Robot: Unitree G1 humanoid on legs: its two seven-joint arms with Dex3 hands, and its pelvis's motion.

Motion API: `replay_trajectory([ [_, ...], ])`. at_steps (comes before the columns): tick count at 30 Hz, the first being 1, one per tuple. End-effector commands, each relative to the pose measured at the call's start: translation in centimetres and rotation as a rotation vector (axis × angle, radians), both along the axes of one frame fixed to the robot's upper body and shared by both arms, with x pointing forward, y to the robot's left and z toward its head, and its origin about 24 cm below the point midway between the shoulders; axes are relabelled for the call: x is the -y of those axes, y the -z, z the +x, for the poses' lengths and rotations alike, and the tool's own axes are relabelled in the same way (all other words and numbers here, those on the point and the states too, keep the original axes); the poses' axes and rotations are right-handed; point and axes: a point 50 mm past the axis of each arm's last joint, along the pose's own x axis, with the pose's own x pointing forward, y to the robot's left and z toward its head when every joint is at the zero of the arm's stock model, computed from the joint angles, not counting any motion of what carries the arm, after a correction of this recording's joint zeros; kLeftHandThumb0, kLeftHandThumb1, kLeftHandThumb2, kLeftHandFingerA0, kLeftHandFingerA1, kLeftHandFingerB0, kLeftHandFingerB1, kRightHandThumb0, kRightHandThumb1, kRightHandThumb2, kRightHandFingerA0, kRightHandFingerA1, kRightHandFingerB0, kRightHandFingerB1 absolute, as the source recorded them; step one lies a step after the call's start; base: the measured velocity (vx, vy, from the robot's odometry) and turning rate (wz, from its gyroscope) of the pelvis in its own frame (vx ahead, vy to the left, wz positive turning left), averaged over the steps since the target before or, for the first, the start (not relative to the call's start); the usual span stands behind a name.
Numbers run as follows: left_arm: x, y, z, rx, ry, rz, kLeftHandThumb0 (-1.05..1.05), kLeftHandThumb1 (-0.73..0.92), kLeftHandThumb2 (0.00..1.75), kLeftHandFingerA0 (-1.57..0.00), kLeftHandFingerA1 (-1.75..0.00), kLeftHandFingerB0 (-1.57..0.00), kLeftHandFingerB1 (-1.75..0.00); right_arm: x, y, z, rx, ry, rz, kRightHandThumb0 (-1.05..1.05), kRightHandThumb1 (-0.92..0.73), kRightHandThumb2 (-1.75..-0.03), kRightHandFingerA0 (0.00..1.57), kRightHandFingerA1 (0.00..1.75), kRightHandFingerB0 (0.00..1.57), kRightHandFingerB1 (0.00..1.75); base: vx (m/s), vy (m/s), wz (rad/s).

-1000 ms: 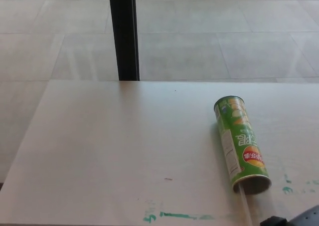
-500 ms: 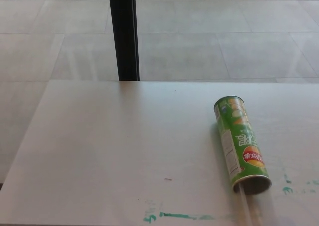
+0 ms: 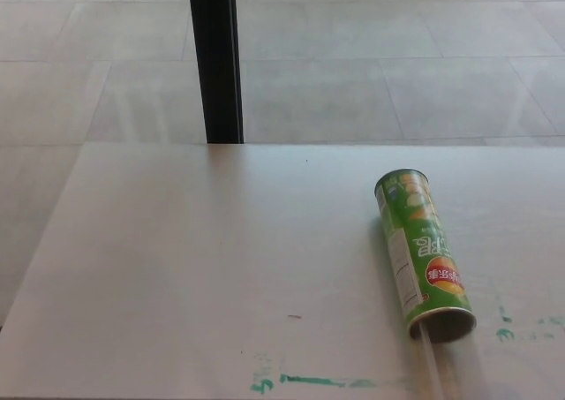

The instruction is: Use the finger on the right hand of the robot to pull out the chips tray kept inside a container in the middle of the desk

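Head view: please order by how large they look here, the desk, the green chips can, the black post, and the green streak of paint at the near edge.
1. desk
2. green chips can
3. black post, which stands farther away
4. green streak

Green chips container point(image 3: 423, 252) flat on desk point(image 3: 194, 267)

Tray point(image 3: 432, 365) beyond can mouth, faint, indistinct.

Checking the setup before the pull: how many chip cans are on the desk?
1. The green can lies on its side at the right of the desk, open end toward the near edge, a clear tray sticking out of it. Nothing looks hidden.
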Motion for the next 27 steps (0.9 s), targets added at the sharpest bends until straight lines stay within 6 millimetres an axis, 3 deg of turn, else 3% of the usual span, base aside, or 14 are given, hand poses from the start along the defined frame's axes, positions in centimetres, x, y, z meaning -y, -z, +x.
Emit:
replay_trajectory([
  [1,-0.4,-0.1,-0.5,-0.007,-0.018,0.006,-0.48,0.73,0.62,-0.57,-0.67,-0.56,-0.57,0.4,-2.1,1.0,0.109,0.06,0.042,-0.09,-0.41,-0.65,0.94,1.02,0.0,0.01,0.0,0.0,0.0],
  [2,-0.4,-0.1,-0.6,-0.006,-0.015,0.005,-0.48,0.73,0.62,-0.57,-0.67,-0.56,-0.57,0.4,-2.2,1.0,0.111,0.059,0.04,-0.09,-0.41,-0.65,0.94,1.02,0.0,0.01,0.0,0.0,0.0],
  [3,-0.4,-0.1,-0.6,-0.003,-0.028,0.001,-0.47,0.71,0.61,-0.56,-0.65,-0.58,-0.57,0.7,-2.8,1.0,0.114,0.061,0.056,-0.09,-0.46,-0.54,0.93,0.98,0.0,0.0,0.0,0.0,0.0],
  [5,-0.4,-0.1,-0.5,-0.007,-0.014,0.005,-0.47,0.72,0.61,-0.54,-0.62,-0.55,-0.54,0.9,-3.5,0.9,0.117,0.065,0.059,-0.09,-0.46,-0.54,0.91,0.94,0.0,0.0,0.0,0.0,0.0],
  [6,-0.5,-0.2,-0.6,-0.007,-0.032,0.005,-0.45,0.72,0.61,-0.55,-0.62,-0.57,-0.55,1.1,-3.8,0.8,0.133,0.076,0.087,-0.11,-0.42,-0.63,0.9,0.9,0.0,0.0,0.0,0.0,0.0],
  [8,-0.6,-0.2,-0.6,-0.01,-0.042,0.006,-0.45,0.73,0.61,-0.56,-0.63,-0.57,-0.56,1.3,-4.2,0.6,0.15,0.083,0.089,-0.11,-0.45,-0.53,0.93,0.87,0.0,0.0,0.0,0.0,0.0],
  [14,-0.6,-0.2,-0.7,-0.019,-0.009,0.021,-0.48,0.73,0.62,-0.58,-0.67,-0.57,-0.56,2.3,-5.5,-0.7,0.131,0.131,0.152,-0.08,-0.46,-0.54,0.95,0.91,0.0,0.0,0.0,0.0,0.0],
  [17,-0.6,-0.2,-0.7,-0.015,-0.019,0.017,-0.49,0.72,0.62,-0.57,-0.67,-0.56,-0.57,3.5,-6.6,-1.8,0.153,0.192,0.192,-0.04,-0.44,-0.54,0.97,1.04,0.0,0.0,0.0,0.0,0.0],
  [19,-0.6,-0.3,-0.7,-0.013,-0.015,0.013,-0.48,0.73,0.62,-0.56,-0.67,-0.56,-0.56,4.5,-7.1,-2.5,0.154,0.253,0.201,-0.05,-0.42,-0.63,0.93,1.05,0.0,0.0,0.0,0.0,0.0],
  [21,-0.6,-0.3,-0.7,-0.008,-0.015,0.01,-0.48,0.73,0.61,-0.56,-0.66,-0.58,-0.57,5.6,-7.4,-3.1,0.178,0.315,0.213,-0.04,-0.45,-0.55,0.93,1.0,0.0,0.01,0.0,0.0,0.0],
  [22,-0.6,-0.3,-0.7,-0.003,-0.027,0.005,-0.48,0.73,0.61,-0.55,-0.64,-0.56,-0.55,6.5,-7.5,-3.4,0.179,0.357,0.214,-0.06,-0.43,-0.65,0.89,1.01,0.0,0.03,0.0,0.0,0.0],
  [24,-0.6,-0.3,-0.7,-0.004,-0.032,0.005,-0.48,0.73,0.61,-0.55,-0.64,-0.55,-0.54,7.8,-7.4,-3.8,0.192,0.418,0.258,-0.05,-0.43,-0.66,0.88,1.02,0.0,0.04,0.0,0.0,0.0],
  [25,-0.6,-0.3,-0.7,-0.002,-0.041,0.0,-0.47,0.72,0.61,-0.55,-0.65,-0.57,-0.57,9.8,-7.4,-4.6,0.223,0.532,0.277,-0.08,-0.42,-0.67,0.88,1.02,0.0,0.09,0.0,0.0,0.0],
  [27,-0.6,-0.3,-0.5,-0.015,-0.014,0.016,-0.48,0.73,0.62,-0.55,-0.64,-0.57,-0.56,11.7,-6.9,-5.5,0.268,0.611,0.298,-0.08,-0.42,-0.68,0.87,1.02,0.0,0.11,0.0,0.0,0.0],
])
